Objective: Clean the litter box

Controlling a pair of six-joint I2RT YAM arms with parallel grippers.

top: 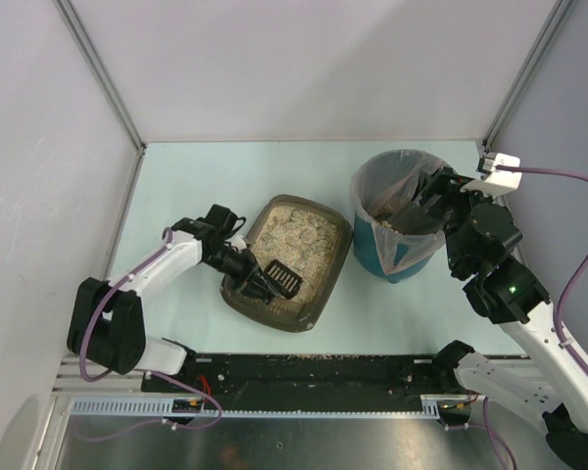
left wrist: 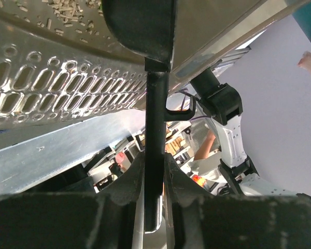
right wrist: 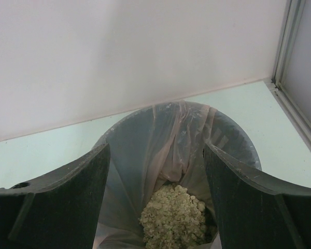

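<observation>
1. Grip: the left gripper (top: 258, 281) is clamped tight on the thin black handle (left wrist: 155, 119) of a small slotted scoop (top: 281, 279). In its wrist view the handle runs straight up out of the narrow gap between the two closed fingers (left wrist: 119, 187).
2. The scoop's head sticks out just ahead of the left gripper's fingertips, pointing away from the wrist and toward the other arm.
3. The litter box (top: 279, 317) sits directly under the left gripper and scoop. The gripper is over the box's near corner, and most of the tray stretches out ahead of and beyond the fingertips.
4. Beige grainy litter (top: 294, 235) fills the box, lying beyond the scoop's head as seen from the left gripper. Whether the scoop touches the litter cannot be told.
5. The right gripper (top: 421, 201) has its jaws spread wide with nothing between them.
6. A teal round bin (top: 397, 264) stands directly below and ahead of the right gripper. In the wrist view its rim shows between and past the two dark fingers (right wrist: 67, 197).
7. A clear bag liner (right wrist: 166, 135) hangs inside the bin, and a heap of pale clumps (right wrist: 171, 212) lies at its bottom, below the gap between the right fingers.
8. The litter box is well off to the right gripper's left, standing just beside the bin on the pale table (top: 196, 186).
</observation>
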